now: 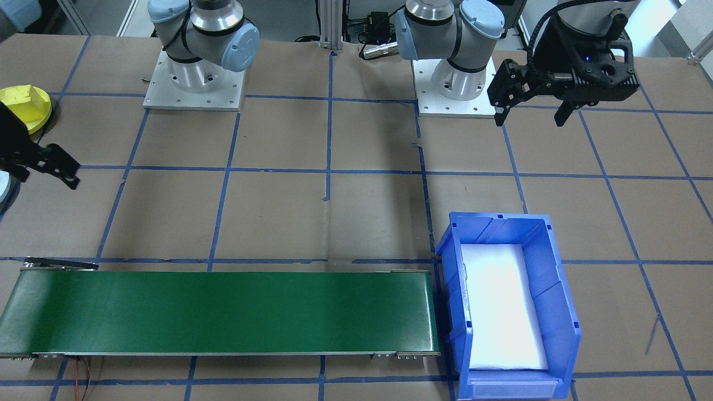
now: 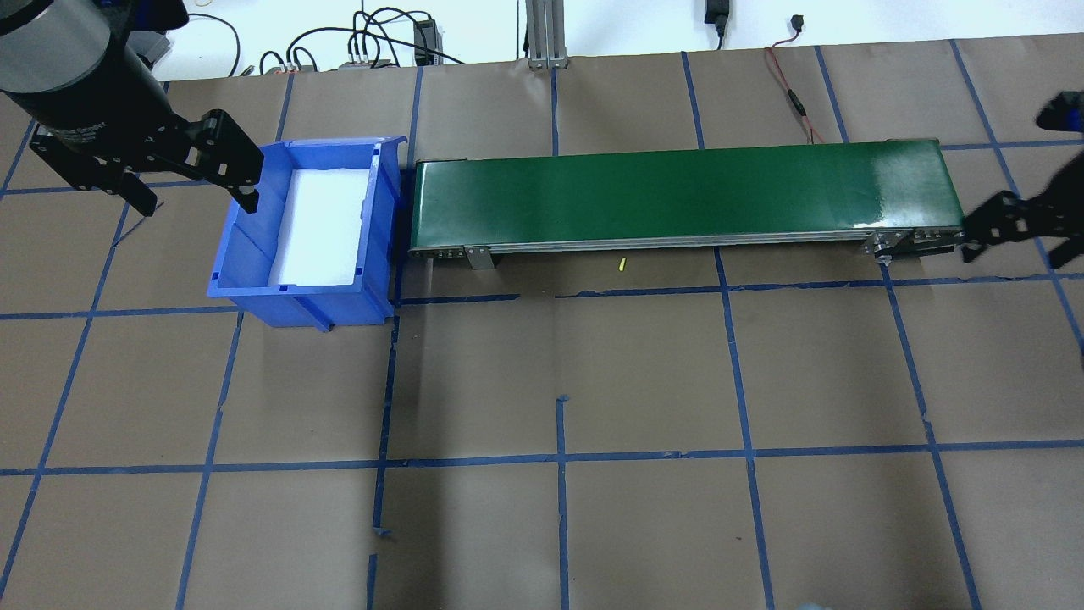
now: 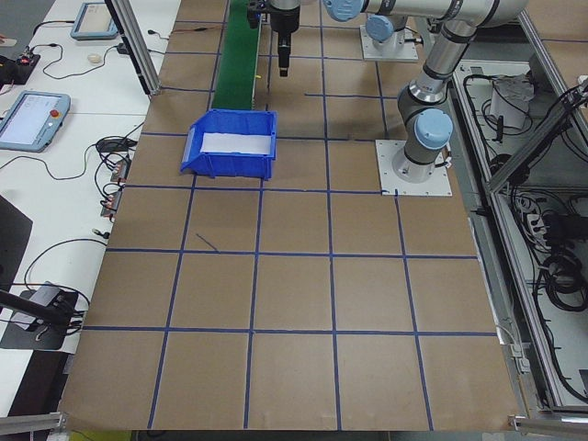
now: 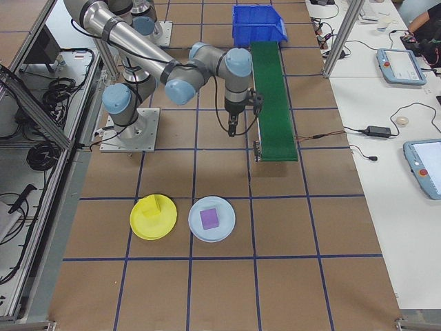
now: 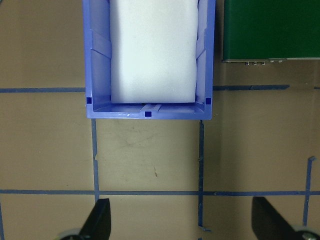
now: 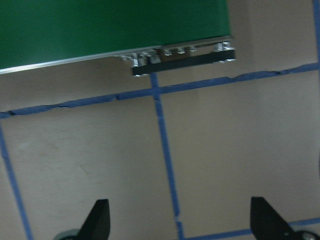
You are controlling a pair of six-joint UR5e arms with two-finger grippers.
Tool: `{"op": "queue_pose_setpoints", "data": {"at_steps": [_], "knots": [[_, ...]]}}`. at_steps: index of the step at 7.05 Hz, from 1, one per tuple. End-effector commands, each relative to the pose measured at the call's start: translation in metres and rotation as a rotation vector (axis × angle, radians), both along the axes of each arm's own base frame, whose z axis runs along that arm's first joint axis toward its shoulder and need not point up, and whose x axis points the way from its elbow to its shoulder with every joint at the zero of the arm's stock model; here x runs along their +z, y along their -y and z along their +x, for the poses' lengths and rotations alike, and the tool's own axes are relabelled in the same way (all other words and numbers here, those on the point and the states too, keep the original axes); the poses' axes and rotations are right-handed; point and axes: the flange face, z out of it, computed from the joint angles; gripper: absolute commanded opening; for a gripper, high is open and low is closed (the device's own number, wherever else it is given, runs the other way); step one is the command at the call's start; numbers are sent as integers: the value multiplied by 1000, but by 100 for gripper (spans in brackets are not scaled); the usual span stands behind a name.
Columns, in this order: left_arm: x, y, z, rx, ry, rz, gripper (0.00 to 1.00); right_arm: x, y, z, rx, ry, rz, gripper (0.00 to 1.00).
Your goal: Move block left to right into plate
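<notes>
The yellow plate (image 4: 141, 226) lies on the table past the conveyor's end, and a yellow block (image 4: 152, 207) rests in it. The same plate (image 1: 40, 114) shows at the left edge of the front-facing view. My right gripper (image 6: 181, 222) hangs open and empty beside the end of the green conveyor (image 6: 100, 30), short of the plate; it also shows as the gripper (image 2: 1012, 250) at the overhead view's right edge. My left gripper (image 5: 182, 225) is open and empty above bare table, just in front of the blue bin (image 5: 150, 112). Only white padding shows inside the bin.
A pale blue plate (image 4: 226, 231) holding a purple block (image 4: 209, 218) sits next to the yellow plate. The conveyor (image 2: 677, 195) runs from the bin (image 2: 296, 296) towards the right arm. Blue tape lines grid the brown table.
</notes>
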Motion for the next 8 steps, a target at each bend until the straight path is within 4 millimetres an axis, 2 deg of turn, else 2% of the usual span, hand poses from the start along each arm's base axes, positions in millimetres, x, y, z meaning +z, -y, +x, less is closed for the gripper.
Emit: {"op": "queue_pose_setpoints", "data": {"at_steps": [1,2,3,4,5,7,8], "knots": [[0,0,0,0,0,0,100,54,14,142,-73,8,-22,100],[0,0,0,0,0,0,100,88,7,181,-34,9,-13,100],[1,0,0,3,0,-2,100,107,5,202,-53,20,-41,100],[1,0,0,3,3,0,100,119,-9,223,-41,19,-65,100],[0,0,-1,6,3,3,100,121,-20,230,-30,18,-64,100],[-2,1,-7,14,0,6,100,117,-22,229,-28,17,-56,100],[-6,4,-27,53,-1,11,100,116,-21,228,-25,15,-53,100]]}}
